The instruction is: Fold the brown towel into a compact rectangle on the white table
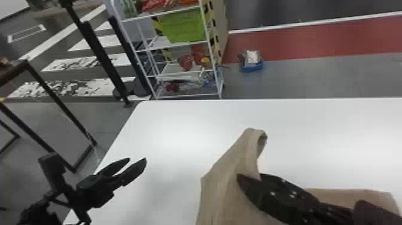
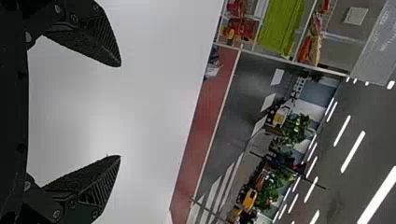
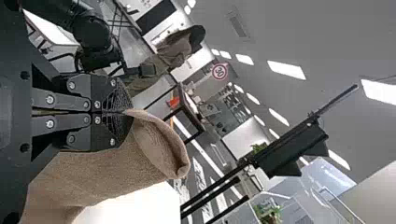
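Note:
In the head view my right gripper (image 1: 249,177) is over the brown towel (image 1: 225,179), part of which is lifted into a peak with a curled top, while another part lies flat to the right on the white table (image 1: 179,119). The right wrist view has my right gripper (image 3: 125,112) shut on an edge of the towel (image 3: 102,177), which droops and curls past the fingertips. At the table's left side, my left gripper (image 1: 138,161) stands open, apart from the towel. Nothing is between the fingers of my left gripper (image 2: 120,111) in the left wrist view.
Beyond the table's far edge stands a white wire shelf (image 1: 179,71) with a green bin (image 1: 187,27). A blue object (image 1: 251,64) lies on the floor behind the table. At the left are dark metal frames (image 1: 59,104).

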Available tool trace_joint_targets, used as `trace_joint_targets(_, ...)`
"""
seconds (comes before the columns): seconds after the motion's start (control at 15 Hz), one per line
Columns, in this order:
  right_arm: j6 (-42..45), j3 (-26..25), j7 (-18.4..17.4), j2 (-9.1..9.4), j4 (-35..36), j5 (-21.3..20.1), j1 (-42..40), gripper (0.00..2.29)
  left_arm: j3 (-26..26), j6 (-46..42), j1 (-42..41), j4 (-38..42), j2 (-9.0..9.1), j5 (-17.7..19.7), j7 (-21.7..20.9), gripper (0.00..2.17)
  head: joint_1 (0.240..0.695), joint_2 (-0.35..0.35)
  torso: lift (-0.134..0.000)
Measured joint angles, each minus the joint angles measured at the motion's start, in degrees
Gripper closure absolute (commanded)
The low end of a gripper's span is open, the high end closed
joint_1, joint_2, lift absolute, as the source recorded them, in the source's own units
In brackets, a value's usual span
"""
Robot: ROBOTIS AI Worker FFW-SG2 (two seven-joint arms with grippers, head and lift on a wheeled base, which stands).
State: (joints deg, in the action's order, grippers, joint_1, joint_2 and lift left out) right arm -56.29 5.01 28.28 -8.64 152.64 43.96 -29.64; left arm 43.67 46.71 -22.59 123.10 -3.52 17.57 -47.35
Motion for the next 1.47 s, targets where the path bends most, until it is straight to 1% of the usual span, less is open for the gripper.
trace_joint_targets(0.07,-0.6,-3.5,0.8,-0.04,0.1,2.2,-0.7,1.42,-0.3,0.1,0.0,0.1,0.08,-0.6,0.1,0.21,0.695,0.35,-0.124)
trace_joint_targets(0.27,-3.9,-10.4,2.4,0.18,-0.1,6.4,-1.3,1.42,-1.2,0.5,0.0,0.1,0.2,-2.1,0.3,0.21,0.695,0.35,-0.124)
trace_joint_targets(0.47,-7.1,-15.3,4.1,0.57,-0.7,8.3,-1.7,1.42,-1.6,0.7,-0.1,0.1,0.81,-3.5,0.2,0.21,0.695,0.35,-0.124)
trace_joint_targets(0.8,-15.2,-25.2,7.3,1.03,-3.7,11.7,-1.4,1.42,-2.4,0.7,-0.3,-0.4,0.89,-4.8,0.1,0.21,0.695,0.35,-0.124)
trace_joint_targets(0.93,-18.3,-28.0,8.8,1.51,-4.0,12.2,-1.1,1.42,-2.5,0.7,-0.4,-0.3,0.92,-4.9,0.1,0.21,0.695,0.35,-0.124)
trace_joint_targets(1.07,-20.8,-30.2,10.4,1.71,-4.5,12.5,-0.8,1.42,-2.5,0.8,-0.6,0.0,1.08,-4.9,0.0,0.21,0.695,0.35,-0.124)
trace_joint_targets(1.2,-23.8,-33.5,12.3,1.84,-5.6,13.5,-0.1,1.41,-2.5,0.9,-0.8,0.2,1.14,-4.8,-0.1,0.21,0.695,0.35,-0.124)
trace_joint_targets(1.33,-29.1,-37.1,13.7,1.86,-7.2,14.0,2.1,1.42,-2.5,1.1,-1.1,0.4,1.15,-4.8,-0.2,0.21,0.695,0.35,-0.124)
trace_joint_targets(1.47,-32.9,-41.0,16.1,1.72,-10.2,13.7,6.8,1.42,-2.5,1.6,-1.5,0.9,1.16,-4.8,-0.3,0.21,0.695,0.35,-0.124)
